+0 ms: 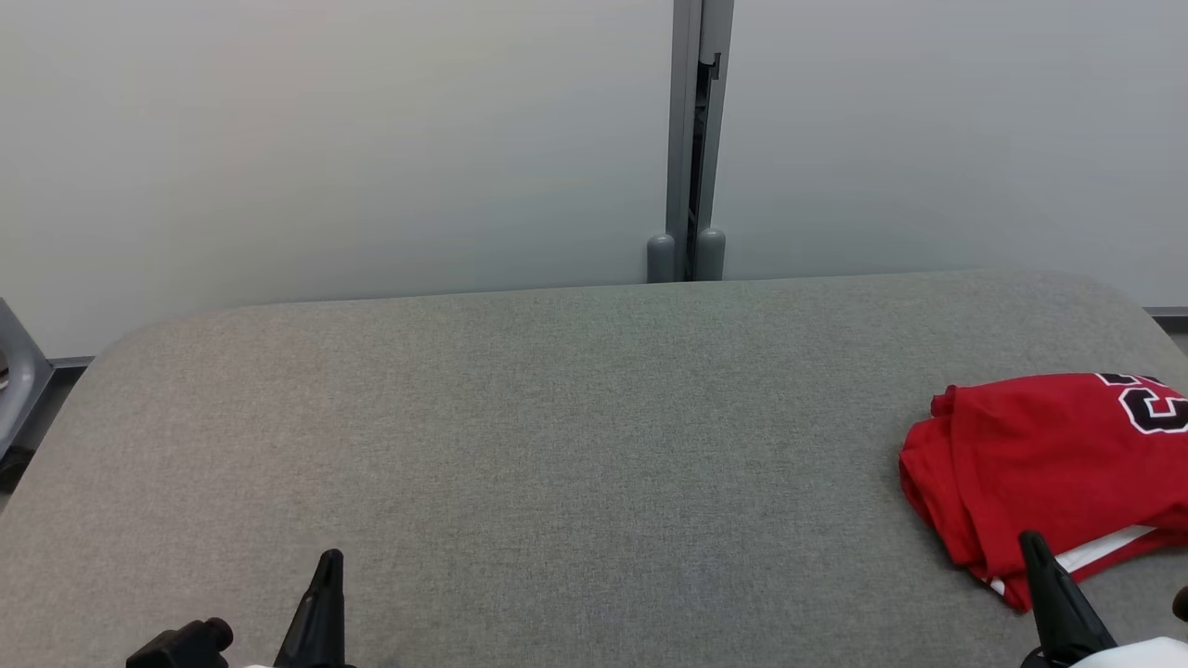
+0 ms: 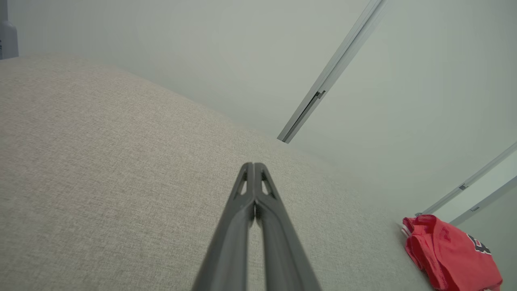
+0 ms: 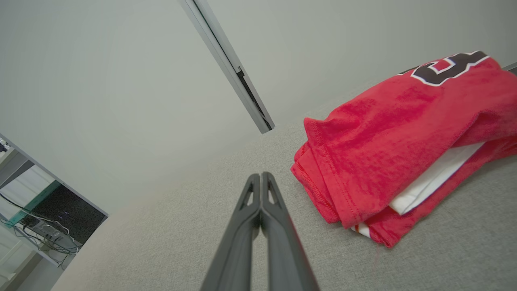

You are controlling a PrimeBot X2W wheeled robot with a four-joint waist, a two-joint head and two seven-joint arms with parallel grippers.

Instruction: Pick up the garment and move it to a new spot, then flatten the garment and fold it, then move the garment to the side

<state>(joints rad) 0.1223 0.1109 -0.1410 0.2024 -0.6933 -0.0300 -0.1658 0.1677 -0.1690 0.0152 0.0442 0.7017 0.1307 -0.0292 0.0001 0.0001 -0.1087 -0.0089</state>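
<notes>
Although broad enough to span most of the head view, almost bare: grey fabric-covered table [image 1: 520, 417], rounded at its far corners. Behind it, pale wall panels [image 1: 325, 139] split by a grey upright post [image 1: 689, 139].

At the table's right side, towards the near edge: red garment [image 1: 1049, 455], lying in a compact, loosely folded stack and cut off by the right edge of the head view. White layer peeking out between the red folds on the near side.

At lower left, over bare table and well apart from the garment: left gripper [image 1: 327, 559], fingers pressed tight together, holding nothing. At lower right, near the garment's front corner and seemingly not touching it: right gripper [image 1: 1032, 543], fingers likewise pressed together, empty.

Judged from the layout: either folded and set aside, with the task near its end, or waiting for the first pick-up. Impossible to say which. For a pick-up: right fingers to part first, then to reach over the near folds and pinch through every layer.

On the red cloth: part of a black numeral outlined in white, likely a 3. No brand name legible.
</notes>
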